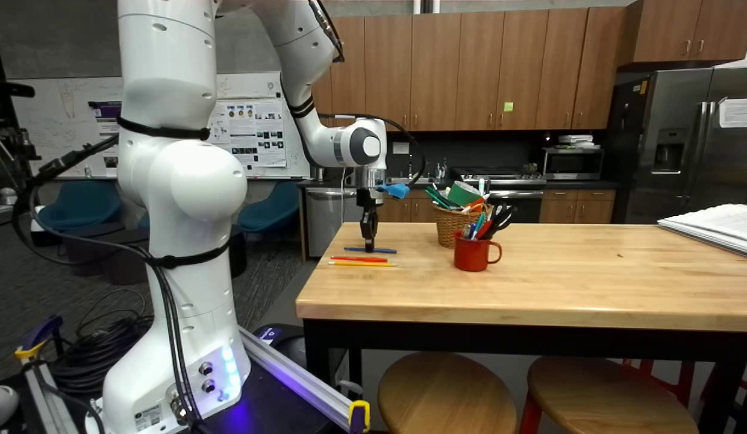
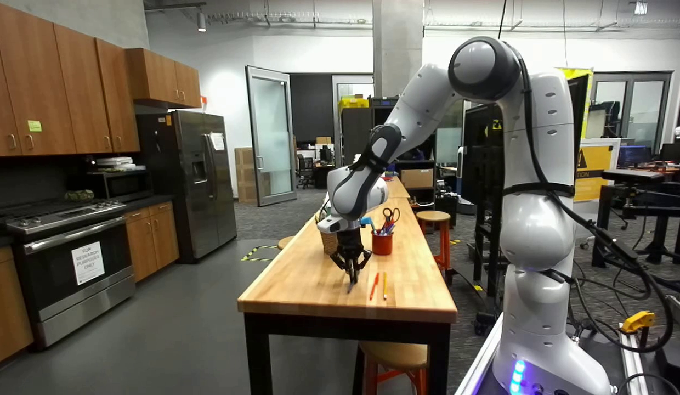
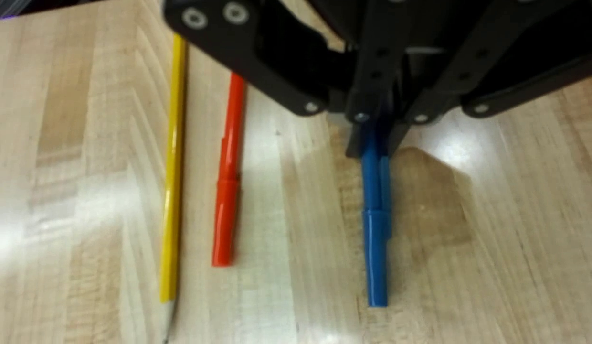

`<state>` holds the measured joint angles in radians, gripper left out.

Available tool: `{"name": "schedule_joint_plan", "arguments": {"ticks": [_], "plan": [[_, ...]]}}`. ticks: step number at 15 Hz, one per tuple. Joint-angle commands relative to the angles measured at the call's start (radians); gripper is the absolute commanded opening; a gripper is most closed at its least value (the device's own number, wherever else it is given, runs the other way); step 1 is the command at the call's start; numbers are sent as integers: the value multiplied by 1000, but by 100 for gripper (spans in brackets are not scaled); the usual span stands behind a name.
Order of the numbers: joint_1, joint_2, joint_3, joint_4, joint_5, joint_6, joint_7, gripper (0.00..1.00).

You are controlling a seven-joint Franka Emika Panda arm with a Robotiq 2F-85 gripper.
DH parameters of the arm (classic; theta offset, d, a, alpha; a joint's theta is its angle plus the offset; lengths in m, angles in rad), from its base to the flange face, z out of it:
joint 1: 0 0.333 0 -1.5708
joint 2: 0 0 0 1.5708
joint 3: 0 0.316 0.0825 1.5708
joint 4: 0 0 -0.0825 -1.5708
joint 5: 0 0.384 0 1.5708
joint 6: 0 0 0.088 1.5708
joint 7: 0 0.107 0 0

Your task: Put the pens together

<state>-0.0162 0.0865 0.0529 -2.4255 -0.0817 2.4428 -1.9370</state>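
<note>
The blue pen is at the table top, between my gripper's fingers, which are shut on it near its middle. In both exterior views the gripper points straight down with its tips at table height. The pen is not lifted. The slim orange-red pen lies beside it, roughly parallel and apart; the finger linkage hides its upper end in the wrist view. A yellow pencil lies beyond the orange pen. A bunch of green and other pens stands in a wicker basket.
A red mug with scissors and pens stands in front of the basket; it also shows in an exterior view. Papers lie farther along the wooden table. The table's short edge is close to the pens.
</note>
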Motion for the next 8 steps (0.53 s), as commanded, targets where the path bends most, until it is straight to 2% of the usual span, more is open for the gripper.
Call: {"name": "schedule_joint_plan", "arguments": {"ticks": [1,8], "plan": [[8,-43,-1,-29,-22,-28,-60,2],[18,-67,-3,-62,-32,-34,-96,2]]}}
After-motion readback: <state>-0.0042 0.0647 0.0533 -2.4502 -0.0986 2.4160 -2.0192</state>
